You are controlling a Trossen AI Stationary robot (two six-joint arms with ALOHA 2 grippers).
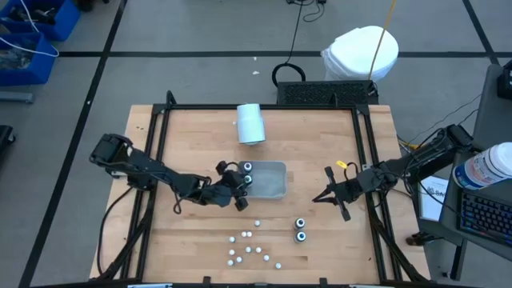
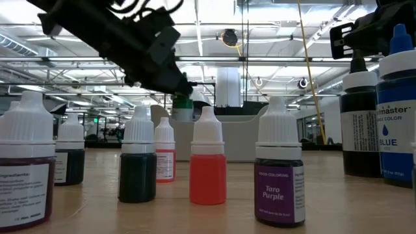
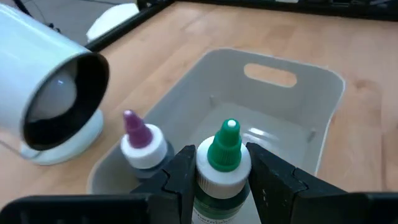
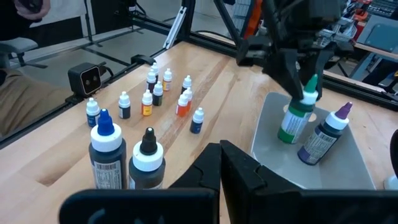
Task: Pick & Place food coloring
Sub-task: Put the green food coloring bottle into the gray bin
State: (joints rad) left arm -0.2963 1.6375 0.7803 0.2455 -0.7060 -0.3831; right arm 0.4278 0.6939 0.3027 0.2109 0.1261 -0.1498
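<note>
The left gripper (image 3: 219, 177) is clenching the green-capped dark bottle (image 3: 222, 163) upright — hanging it over the grey rectangular plastic tray (image 3: 323, 93) — while the right gripper (image 1: 334, 197) is waiting closed.

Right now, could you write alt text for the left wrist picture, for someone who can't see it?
The left gripper clamps a green-capped bottle over a grey tray. A purple-capped bottle already stands in the tray, and a white lamp stands on the wooden table beside it.
</note>
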